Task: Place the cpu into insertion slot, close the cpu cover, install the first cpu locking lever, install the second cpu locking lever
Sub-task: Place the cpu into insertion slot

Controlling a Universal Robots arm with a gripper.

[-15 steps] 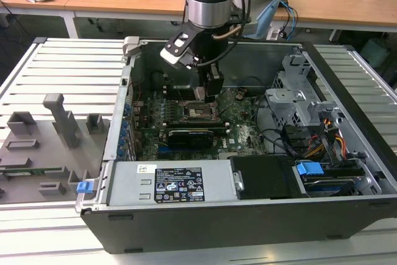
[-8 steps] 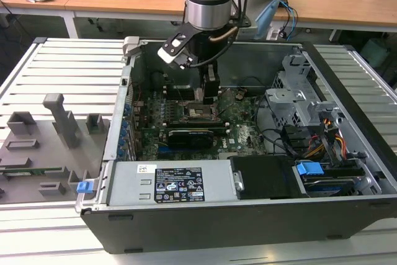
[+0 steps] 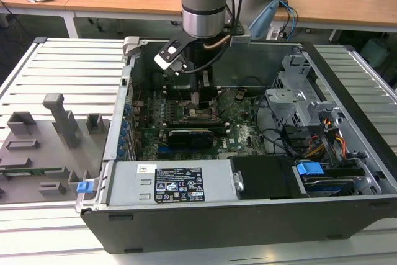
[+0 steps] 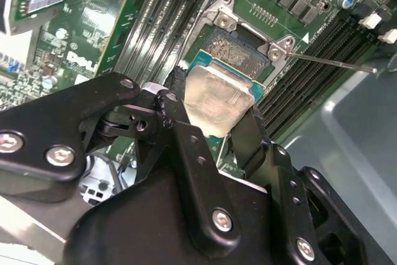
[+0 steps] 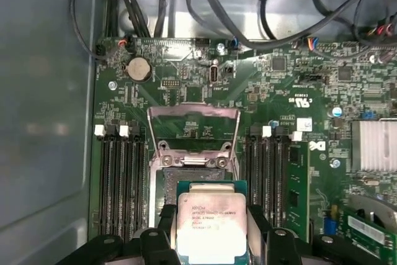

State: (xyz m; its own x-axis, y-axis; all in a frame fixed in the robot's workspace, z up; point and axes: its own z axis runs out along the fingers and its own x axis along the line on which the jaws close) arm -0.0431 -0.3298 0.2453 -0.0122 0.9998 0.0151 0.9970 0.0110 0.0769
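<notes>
Exterior view high, looking down; 2 wrist views close (sharing motherboard [image 5: 186,94] [image 4: 74,60]).

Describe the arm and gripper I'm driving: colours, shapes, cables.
The arm is a grey cylinder with a pale blue band at its top. A black cable loops beside its wrist, and a white-and-black camera module is bracketed there. In the second wrist view the gripper is matte black: linkage bars joined by silver screws, tapering to two narrow fingers.

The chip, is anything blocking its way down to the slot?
Nothing visible does. The gripper holds the cpu close over the insertion slot, whose pocket lies bare, and the cpu cover stands open, off the slot.
</notes>
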